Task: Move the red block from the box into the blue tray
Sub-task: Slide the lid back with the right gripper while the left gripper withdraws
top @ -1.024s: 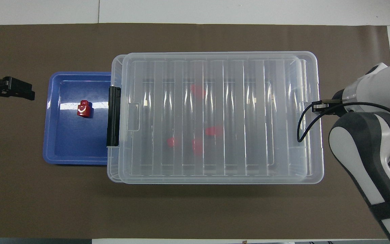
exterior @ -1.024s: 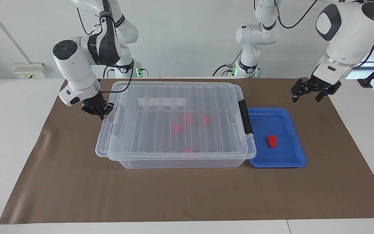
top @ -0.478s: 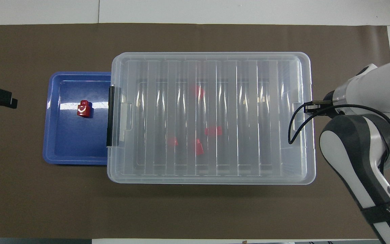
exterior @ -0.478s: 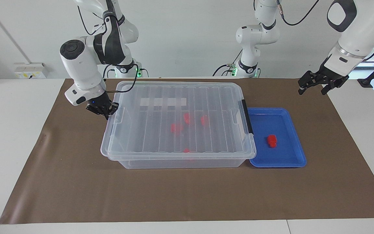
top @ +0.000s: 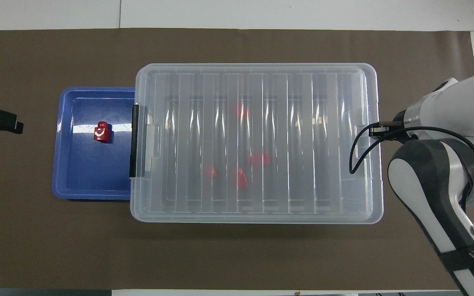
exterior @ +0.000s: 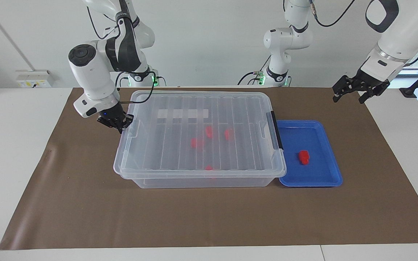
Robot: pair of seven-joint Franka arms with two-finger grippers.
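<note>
The clear box (exterior: 198, 134) stands in the middle of the mat with its ribbed lid (top: 257, 139) on it and its black clip handle (exterior: 276, 130) toward the blue tray. Several red blocks (exterior: 195, 143) show blurred through the lid (top: 241, 179). One red block (exterior: 303, 157) lies in the blue tray (exterior: 321, 174), which sits against the box at the left arm's end (top: 89, 176). My right gripper (exterior: 119, 126) is at the lid's end tab at the right arm's end. My left gripper (exterior: 347, 100) is open and empty, raised over the mat's corner beside the tray.
A brown mat (exterior: 194, 217) covers the white table under everything. The tray's block also shows in the overhead view (top: 102, 132). The right arm's forearm (top: 438, 172) hangs over the mat at the box's end.
The lid, first raised and offset toward the right arm's end, has slid toward the tray and settled square on the box. The left gripper has risen and drawn away from the tray.
</note>
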